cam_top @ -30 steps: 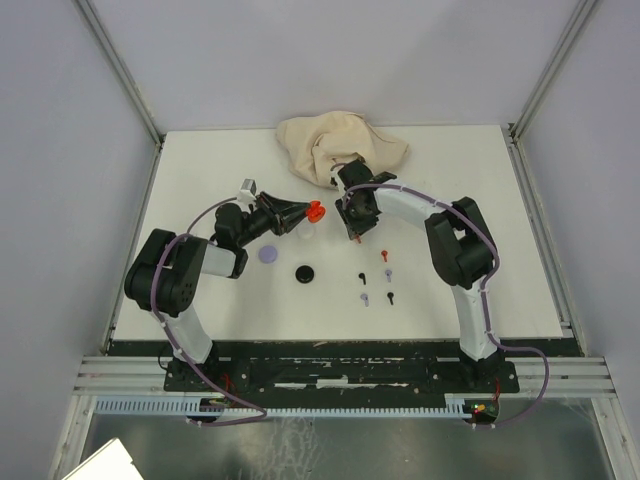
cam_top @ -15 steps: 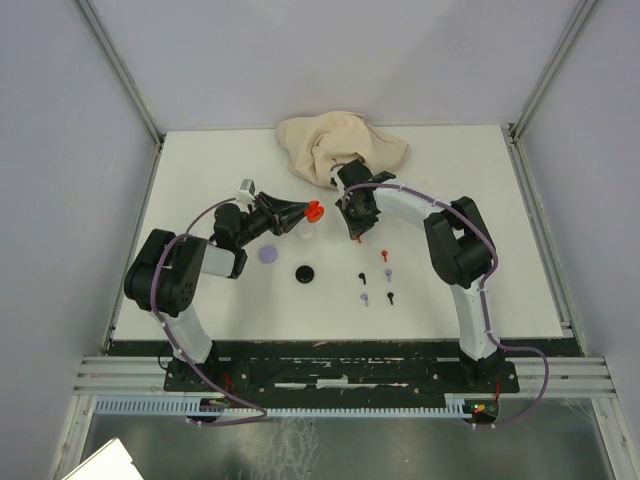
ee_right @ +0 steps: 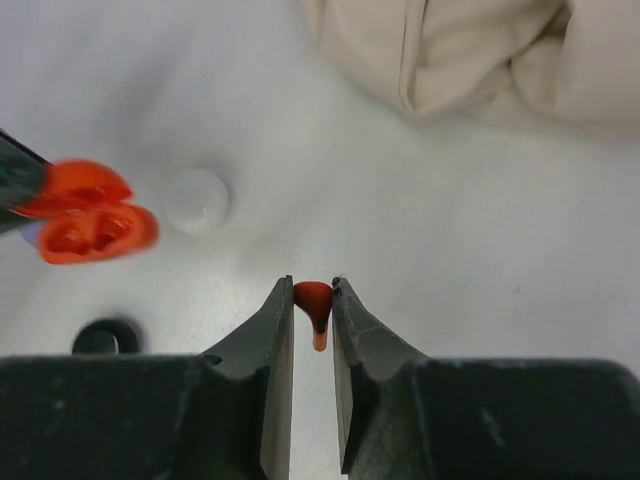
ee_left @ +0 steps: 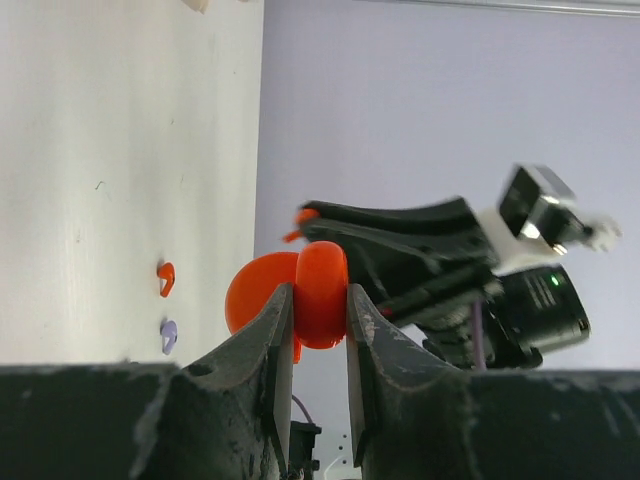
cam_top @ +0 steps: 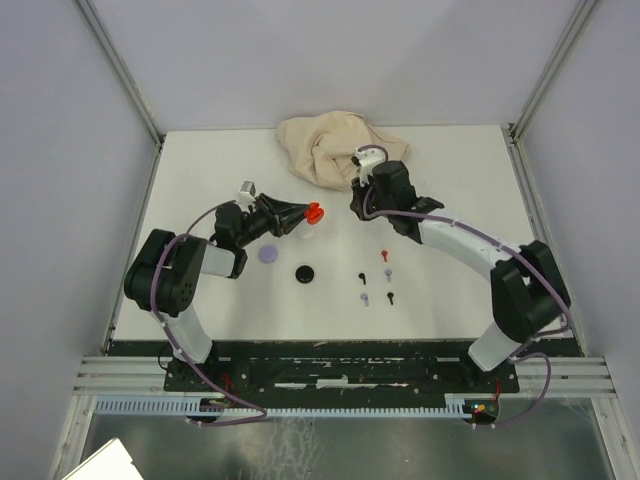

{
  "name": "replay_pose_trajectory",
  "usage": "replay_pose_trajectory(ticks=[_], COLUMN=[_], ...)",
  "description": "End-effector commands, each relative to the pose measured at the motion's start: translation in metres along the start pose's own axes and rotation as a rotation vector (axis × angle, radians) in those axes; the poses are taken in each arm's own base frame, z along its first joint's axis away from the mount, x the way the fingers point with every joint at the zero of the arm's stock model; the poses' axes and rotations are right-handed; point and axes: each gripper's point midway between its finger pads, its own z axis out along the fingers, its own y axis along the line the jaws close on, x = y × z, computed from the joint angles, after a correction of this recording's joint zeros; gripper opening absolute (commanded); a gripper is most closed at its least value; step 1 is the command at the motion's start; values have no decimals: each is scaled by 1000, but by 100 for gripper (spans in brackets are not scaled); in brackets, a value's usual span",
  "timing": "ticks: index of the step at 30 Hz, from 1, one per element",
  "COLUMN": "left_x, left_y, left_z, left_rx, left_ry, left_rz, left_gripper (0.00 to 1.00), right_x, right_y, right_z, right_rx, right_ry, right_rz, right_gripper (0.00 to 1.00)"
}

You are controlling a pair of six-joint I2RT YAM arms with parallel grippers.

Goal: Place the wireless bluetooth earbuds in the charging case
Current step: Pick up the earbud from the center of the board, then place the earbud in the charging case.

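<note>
Being pinched by its rounded head, a red earbud [ee_right: 314,297] is being held in the narrowed jaws of the right gripper [ee_right: 312,288], its stem pointing down past the fingertips toward the table [cam_top: 200,180]. The open red charging case [ee_right: 88,214] is being held clear of the table by the left gripper [ee_left: 318,300], whose jaws are being kept tight on it edgewise. In the right wrist view the case is lying off to the left of the earbud and well apart from it, with its two hollows being turned roughly toward that camera. The coming move is therefore being judged as a sideways carry by the right arm toward the left one, with the stem being lined up to a hollow. A second red earbud [cam_top: 383,254] is lying on the table nearer the arm bases. A white disc [ee_right: 197,200] is lying just on the near side of the case, and a cloth [ee_right: 470,60] is bunched at the far side.
</note>
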Motion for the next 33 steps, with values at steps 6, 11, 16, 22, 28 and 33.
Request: replay_pose_trajectory(ticks=[6, 11, 16, 22, 28, 33], left_x=[9, 15, 19, 21, 21, 22], left_y=[-15, -21, -24, -30, -36, -40], left_z=[23, 33, 35, 38, 39, 39], left_rx=[18, 41, 73, 100, 111, 115], left_ry=[53, 87, 103, 115, 119, 119], left_rz=[-30, -59, -100, -136, -130, -129], left_gripper=[3, 3, 3, 3, 3, 3], right_x=[-105, -104, -103, -90, -77, -72], right_y=[38, 56, 63, 76, 82, 84], right_z=[-65, -69, -75, -70, -60, -55], right_rx=[-215, -313, -344, -407, -437, -446], right_ry=[-627, -692, -767, -774, -737, -720], right_rz=[-51, -106, -156, -229, -246, -246], right_gripper=[5, 2, 2, 2, 2, 2])
